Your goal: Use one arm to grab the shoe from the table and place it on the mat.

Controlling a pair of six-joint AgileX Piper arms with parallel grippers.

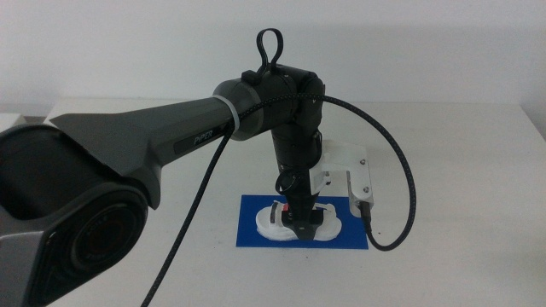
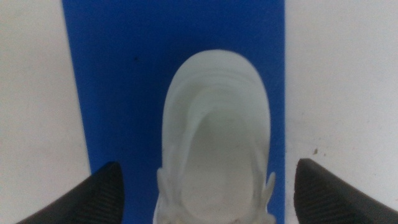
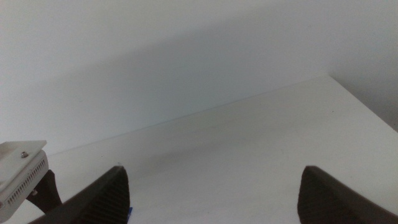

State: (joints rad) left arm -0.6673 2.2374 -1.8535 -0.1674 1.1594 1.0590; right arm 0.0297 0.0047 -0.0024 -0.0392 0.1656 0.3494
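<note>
Shoe position first: your small white sandal-like shoe (image 1: 299,223), with dark straps and one red strap, lies flat on the thin deep-blue rectangular mat (image 1: 256,234), which rests on the wide white table (image 1: 461,170). In the middle view the shoe sits near the centre of the mat, lengthwise along the mat's long side.

Your left hand (image 1: 300,223), carried by the large dark grey arm (image 1: 171,141) entering from the left, points straight down onto the shoe's middle. Your left wrist view shows the shoe (image 2: 214,143) lying between the two dark jaws; they are spread wide, each standing clear of the white sole with blue mat (image 2: 118,81) or table showing between, so nothing is gripped.

Your right hand (image 3: 211,199) is off to the side, its jaws likewise spread apart over bare table (image 3: 261,137), holding nothing.
</note>
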